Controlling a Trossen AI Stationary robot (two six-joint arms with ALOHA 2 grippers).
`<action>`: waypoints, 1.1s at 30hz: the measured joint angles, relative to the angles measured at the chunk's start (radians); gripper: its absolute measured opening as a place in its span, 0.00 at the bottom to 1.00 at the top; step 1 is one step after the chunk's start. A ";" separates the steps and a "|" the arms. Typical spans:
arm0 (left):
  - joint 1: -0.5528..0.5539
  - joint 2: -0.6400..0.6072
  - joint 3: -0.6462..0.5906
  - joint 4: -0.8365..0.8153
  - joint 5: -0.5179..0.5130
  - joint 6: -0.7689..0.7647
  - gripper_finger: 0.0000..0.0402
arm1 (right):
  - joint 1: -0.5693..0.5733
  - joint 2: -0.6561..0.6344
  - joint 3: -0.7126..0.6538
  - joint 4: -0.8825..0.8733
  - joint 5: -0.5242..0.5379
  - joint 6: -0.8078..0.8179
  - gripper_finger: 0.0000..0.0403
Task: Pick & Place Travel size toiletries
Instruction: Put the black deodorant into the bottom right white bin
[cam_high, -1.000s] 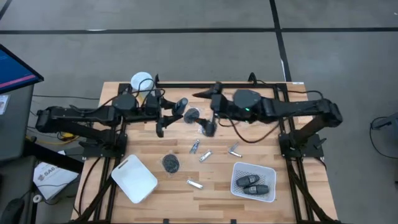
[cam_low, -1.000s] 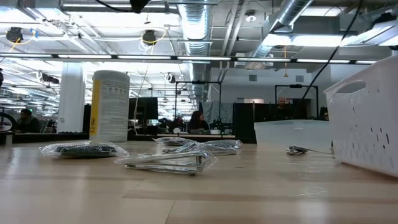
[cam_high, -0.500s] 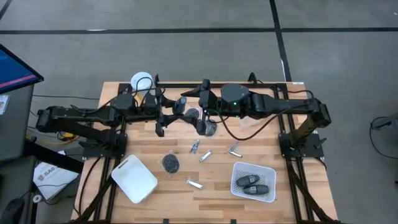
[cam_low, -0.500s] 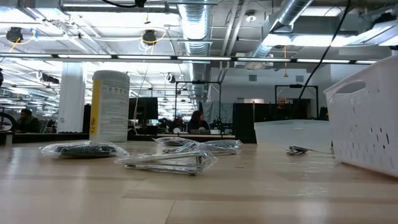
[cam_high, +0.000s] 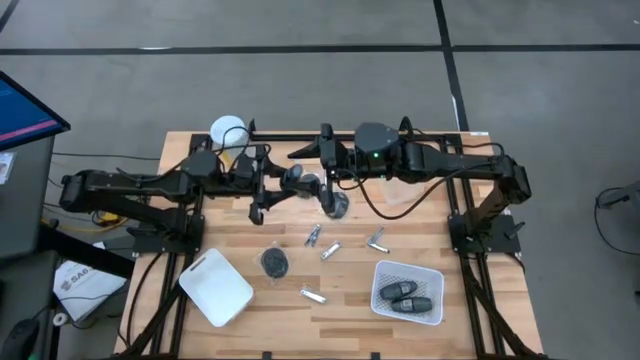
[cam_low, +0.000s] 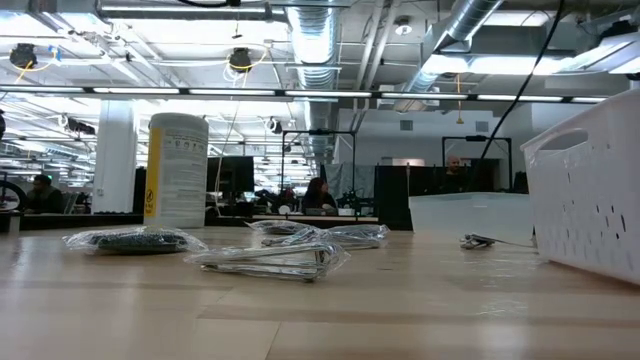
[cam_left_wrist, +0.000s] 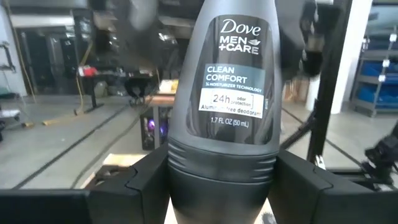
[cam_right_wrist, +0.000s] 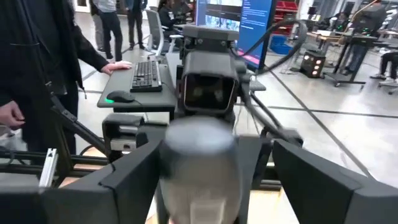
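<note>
Deodorant bottle (cam_left_wrist: 230, 106) sits pinched in the left claw above the table's far side: left gripper (cam_high: 290, 182) clamps one end and right gripper (cam_high: 327, 190) is closing around the other.

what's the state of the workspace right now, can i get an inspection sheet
surface: wooden table, no spills seen
job's things: deodorant in mid-air between both arms; two dark capsules in white basket; dark disc and silver pieces loose on table
clutter: canister; white lid
grippers: left gripper shut on deodorant; right gripper at its other end
cables: black cable slack under right arm
surroundings: people at desks beyond
</note>
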 joint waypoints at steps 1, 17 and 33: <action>0.000 0.006 0.000 0.000 0.001 0.000 0.51 | -0.002 0.000 0.000 -0.002 -0.006 0.000 0.74; 0.000 0.038 -0.001 0.066 0.019 0.000 0.51 | -0.003 0.030 -0.001 0.010 -0.058 -0.001 0.58; 0.000 0.038 -0.001 0.075 0.017 -0.010 0.52 | 0.002 0.029 -0.001 0.025 -0.072 -0.004 0.45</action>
